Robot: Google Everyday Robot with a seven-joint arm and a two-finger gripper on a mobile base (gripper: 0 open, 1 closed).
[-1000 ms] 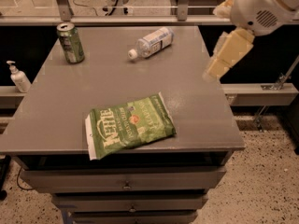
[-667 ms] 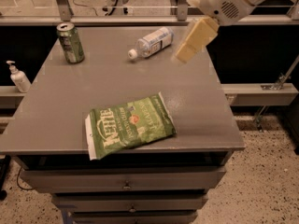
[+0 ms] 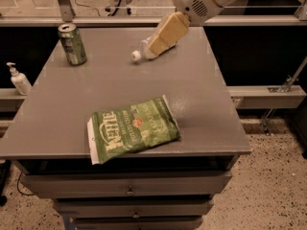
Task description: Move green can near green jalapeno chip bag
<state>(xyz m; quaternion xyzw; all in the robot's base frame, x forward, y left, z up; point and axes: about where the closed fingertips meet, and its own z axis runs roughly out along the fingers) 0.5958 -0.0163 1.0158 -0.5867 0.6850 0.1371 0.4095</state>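
The green can [image 3: 73,43] stands upright at the far left corner of the grey table [image 3: 201,104]. The green jalapeno chip bag [image 3: 132,129] lies flat near the table's front edge, with its white lettering facing up. My gripper [image 3: 165,33] hangs over the far middle of the table, to the right of the can and well apart from it. It holds nothing that I can see. The bag is far from the can.
A clear plastic bottle with a white cap [image 3: 138,56] lies on its side at the far middle, mostly hidden behind my gripper. A white pump dispenser [image 3: 19,79] stands on a ledge left of the table. Drawers sit under the tabletop.
My arm has swung left from beyond the table's right edge to above the lying bottle. The can, bag and bottle have not moved.
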